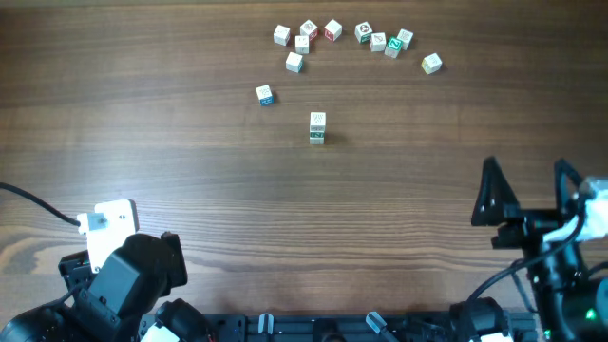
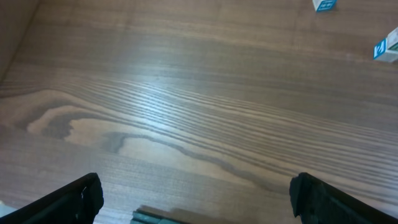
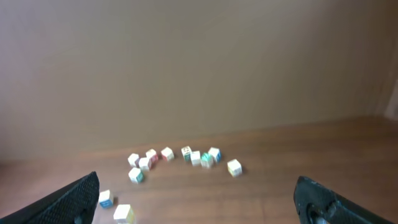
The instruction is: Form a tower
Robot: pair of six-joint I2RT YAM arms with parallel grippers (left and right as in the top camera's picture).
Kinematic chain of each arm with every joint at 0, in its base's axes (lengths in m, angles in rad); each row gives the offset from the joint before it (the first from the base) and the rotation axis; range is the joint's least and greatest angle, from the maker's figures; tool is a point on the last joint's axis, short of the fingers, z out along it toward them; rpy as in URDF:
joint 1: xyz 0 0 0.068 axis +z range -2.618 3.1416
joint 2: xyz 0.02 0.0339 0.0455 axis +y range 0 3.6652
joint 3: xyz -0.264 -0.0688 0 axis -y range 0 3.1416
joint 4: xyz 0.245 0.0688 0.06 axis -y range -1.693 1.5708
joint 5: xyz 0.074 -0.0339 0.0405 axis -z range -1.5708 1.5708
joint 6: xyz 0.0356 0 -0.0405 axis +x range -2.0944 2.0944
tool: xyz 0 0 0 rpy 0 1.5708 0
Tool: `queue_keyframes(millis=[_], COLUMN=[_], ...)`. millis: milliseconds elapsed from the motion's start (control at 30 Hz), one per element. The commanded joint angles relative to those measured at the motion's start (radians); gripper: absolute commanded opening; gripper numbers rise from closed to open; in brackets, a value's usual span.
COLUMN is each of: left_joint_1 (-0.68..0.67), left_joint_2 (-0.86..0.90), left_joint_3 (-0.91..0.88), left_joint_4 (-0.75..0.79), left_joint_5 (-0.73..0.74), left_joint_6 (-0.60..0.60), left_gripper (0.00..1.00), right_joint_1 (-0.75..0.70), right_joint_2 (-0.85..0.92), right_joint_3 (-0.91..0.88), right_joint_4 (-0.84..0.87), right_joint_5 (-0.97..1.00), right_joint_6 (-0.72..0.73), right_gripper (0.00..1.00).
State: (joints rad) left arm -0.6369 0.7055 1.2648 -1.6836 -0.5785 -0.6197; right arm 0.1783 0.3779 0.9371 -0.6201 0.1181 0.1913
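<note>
The tower (image 1: 317, 128) stands upright on the table (image 1: 190, 171), two cubes high, with a green mark on its lower side face. A single blue-marked cube (image 1: 265, 95) lies near it, beyond and to the left. A loose scatter of cubes (image 1: 302, 43) spreads farther beyond the tower. Both arms sit well short of the tower, at the table's near edge. The left jaws stand wide apart with nothing between them, and the right jaws are equally wide and empty.

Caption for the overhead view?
Short tower stands on the wooden table, loose cubes scattered beyond it, right gripper open, empty.
</note>
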Motion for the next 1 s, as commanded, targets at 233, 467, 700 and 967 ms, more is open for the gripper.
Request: queue_keyframes(millis=[233, 467, 700, 967], left_joint_1=[0.0, 0.0, 0.0, 0.0], left_joint_2=[-0.003, -0.003, -0.003, -0.003], left_joint_3=[-0.003, -0.003, -0.003, -0.003], left_joint_4=[0.002, 0.002, 0.002, 0.002], left_joint_5=[-0.01, -0.01, -0.01, -0.01], left_joint_6=[-0.017, -0.017, -0.017, -0.017], left_gripper=[1.0, 1.0, 1.0, 1.0], right_joint_1=[-0.037, -0.175, -0.256, -0.258], right_joint_2=[-0.37, -0.374, -0.375, -0.375], right_joint_3=[-0.487, -0.699, -0.904, -0.932], right_joint_4=[0.417, 0.522, 0.619, 0.622], right_joint_5=[-0.098, -0.165, -0.165, -0.158], right_joint_6=[-0.016, 0.005, 0.074, 0.02], right_gripper=[1.0, 1.0, 1.0, 0.99])
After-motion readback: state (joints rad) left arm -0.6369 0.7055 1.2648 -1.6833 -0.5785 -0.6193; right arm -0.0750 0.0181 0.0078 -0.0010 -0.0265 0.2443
